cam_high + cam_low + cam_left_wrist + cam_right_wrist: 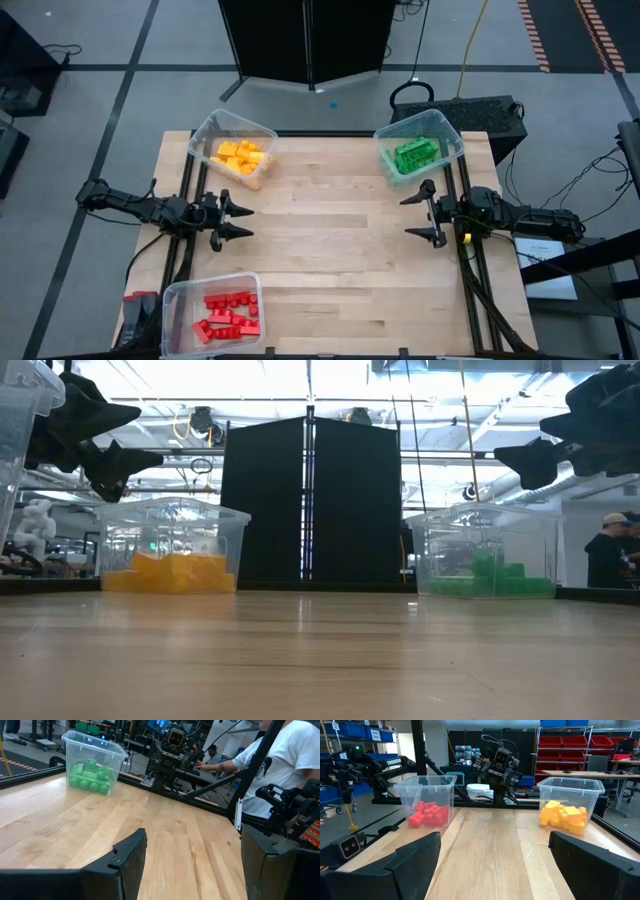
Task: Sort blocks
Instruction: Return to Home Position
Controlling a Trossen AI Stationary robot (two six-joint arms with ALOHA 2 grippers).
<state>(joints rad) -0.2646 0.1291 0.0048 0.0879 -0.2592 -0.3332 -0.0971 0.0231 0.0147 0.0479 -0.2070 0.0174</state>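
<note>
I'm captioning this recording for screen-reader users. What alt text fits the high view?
Overhead, a wooden table holds three clear bins: yellow blocks in the top-left bin, green blocks in the top-right bin, red blocks in the bottom-left bin. The left gripper and right gripper are open and empty at the table's sides, pointing at each other.

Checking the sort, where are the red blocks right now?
In the high view, the red blocks lie in the bin at the picture's lower left, below the left gripper.

Glossy plastic blocks point(240, 158) sit in clear plastic bins point(247, 121) on a smooth, pale wooden table point(330, 250).
</note>
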